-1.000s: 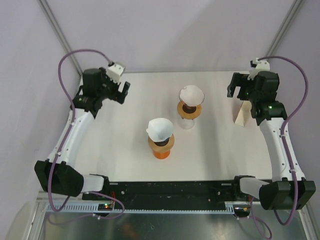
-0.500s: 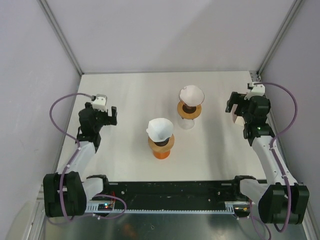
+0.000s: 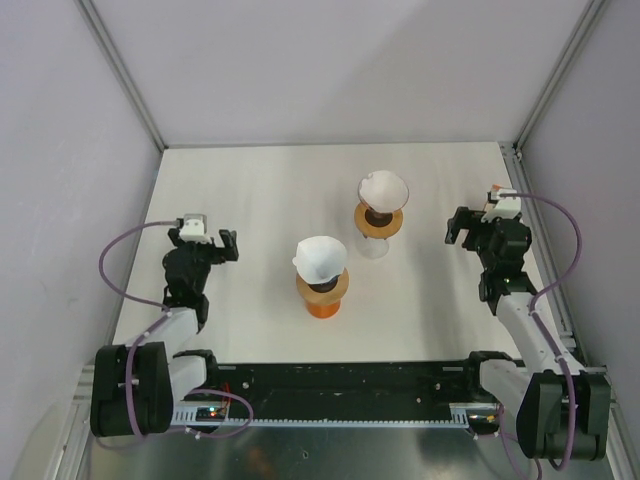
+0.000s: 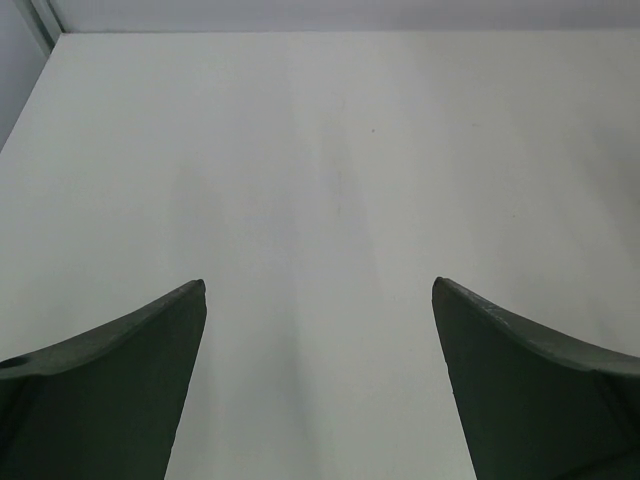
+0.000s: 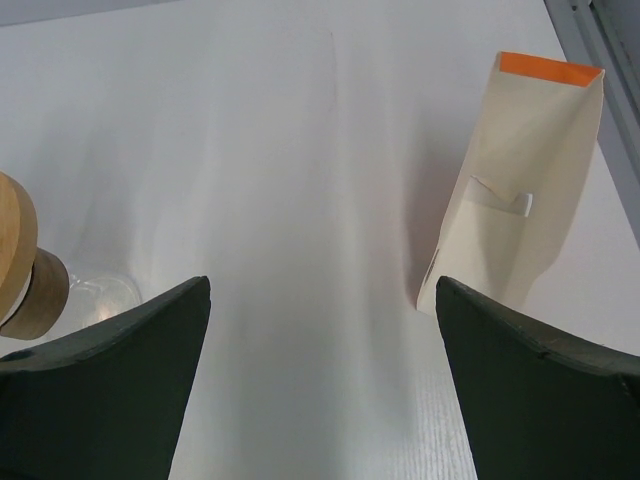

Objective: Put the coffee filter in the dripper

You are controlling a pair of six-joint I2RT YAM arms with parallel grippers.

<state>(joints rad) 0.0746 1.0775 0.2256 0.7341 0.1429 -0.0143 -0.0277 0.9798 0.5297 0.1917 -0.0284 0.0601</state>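
Both tools have their jaws wide apart: the left tool (image 3: 204,242), the right tool (image 3: 477,231). Mid-surface (image 3: 260,190) a white coffee filter (image 3: 320,257) sits in the orange dripper (image 3: 322,293) — a second filter (image 3: 383,187) tops the wooden-collared dripper (image 3: 379,222) behind.

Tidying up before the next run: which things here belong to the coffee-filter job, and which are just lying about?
Job: near dripper, white filter sitting in it; far dripper, second filter likewise.
Lying about: cream paper packet with an orange end.
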